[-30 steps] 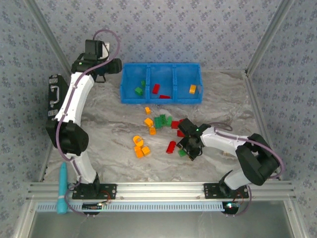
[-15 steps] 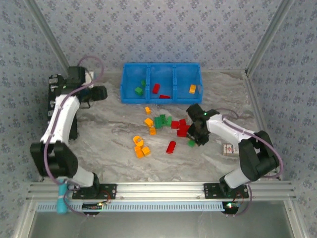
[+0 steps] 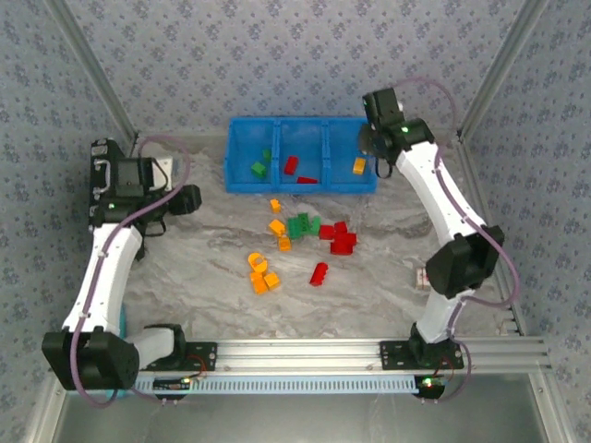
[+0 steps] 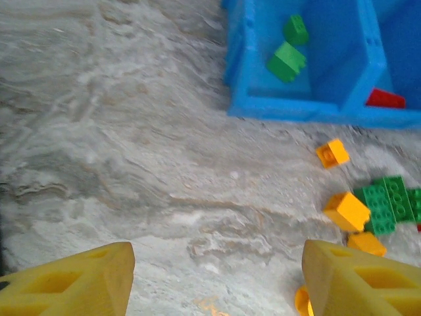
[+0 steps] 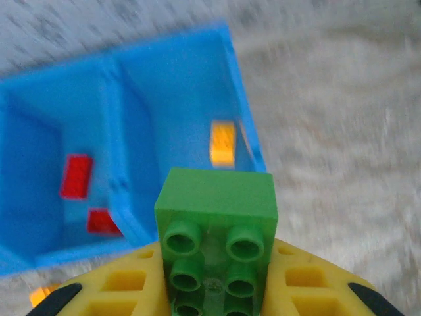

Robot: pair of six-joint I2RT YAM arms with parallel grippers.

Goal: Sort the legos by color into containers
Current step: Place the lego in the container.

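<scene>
Above the right end of the blue bin [image 3: 300, 186], our right gripper [image 3: 372, 146] pinches a green lego brick [image 5: 216, 224], likely bound for the left compartment [image 3: 242, 148] holding green bricks [image 3: 260, 169], while our left gripper [image 4: 217, 276] hovers parted and empty.

green brick [image 5: 217, 227] runs off the bottom edge; blue bin [image 5: 177, 99] is blurred.

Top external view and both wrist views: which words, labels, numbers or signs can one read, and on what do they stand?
No text is readable.
On the small red-and-white patterned box: print too small to read.
On the green plastic brick: studs blurred, no marking legible.
</scene>
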